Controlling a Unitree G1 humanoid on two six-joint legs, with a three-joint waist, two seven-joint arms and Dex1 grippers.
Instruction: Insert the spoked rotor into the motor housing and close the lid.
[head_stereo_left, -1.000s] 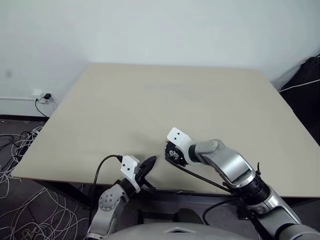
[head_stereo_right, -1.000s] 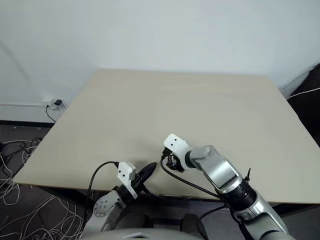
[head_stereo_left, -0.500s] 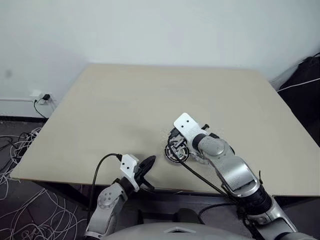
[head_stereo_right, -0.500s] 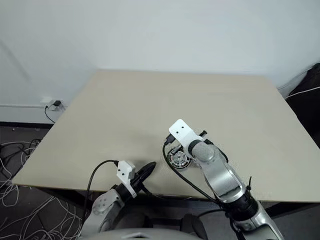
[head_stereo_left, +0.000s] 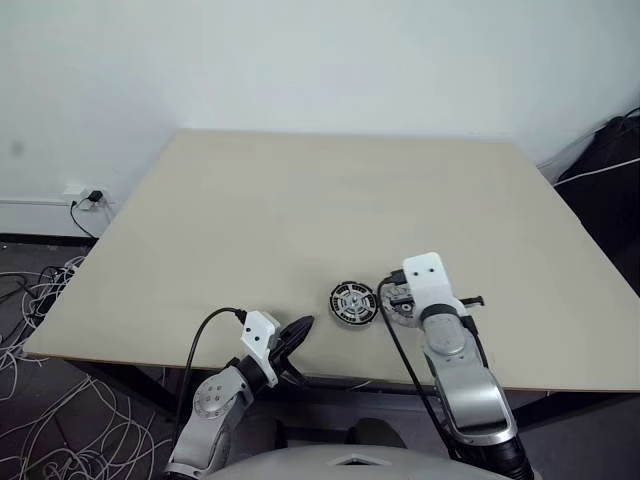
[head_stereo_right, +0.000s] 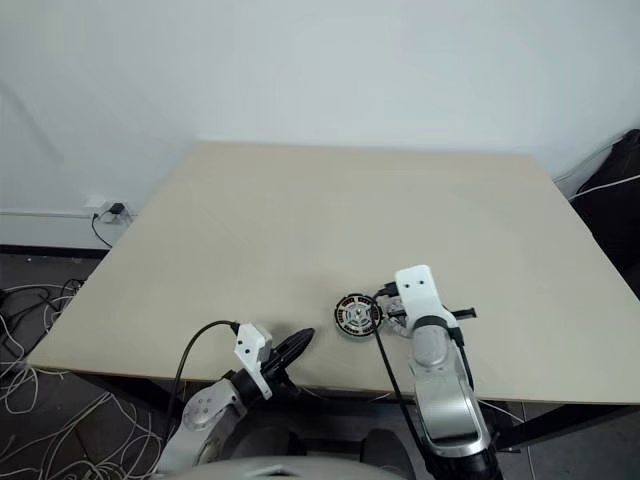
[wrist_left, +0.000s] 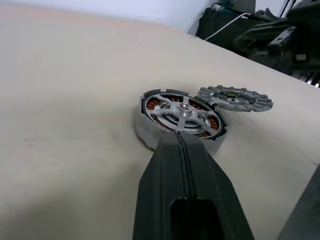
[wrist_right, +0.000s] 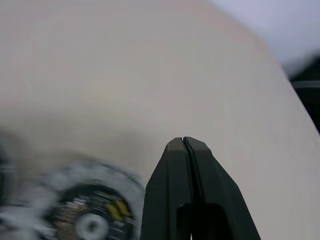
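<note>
Rotor's sitting in the motor housing (wrist_left: 180, 120) already; we're hovering both claws pinched together and empty, lid (wrist_left: 235, 99) lying uncovered just left of the right claw (wrist_right: 184, 142).

The lid (wrist_right: 82, 212) is blurred in the right wrist view and the picture's lower edge cuts it off; the right gripper's black fingers (wrist_right: 187, 200) cover one side of it. In the left wrist view, the left gripper's fingers (wrist_left: 182, 195) hide the near rim of the motor housing (wrist_left: 180, 120). In the head views the spoked rotor (head_stereo_left: 353, 301) is small, but its spokes can be seen.
</note>
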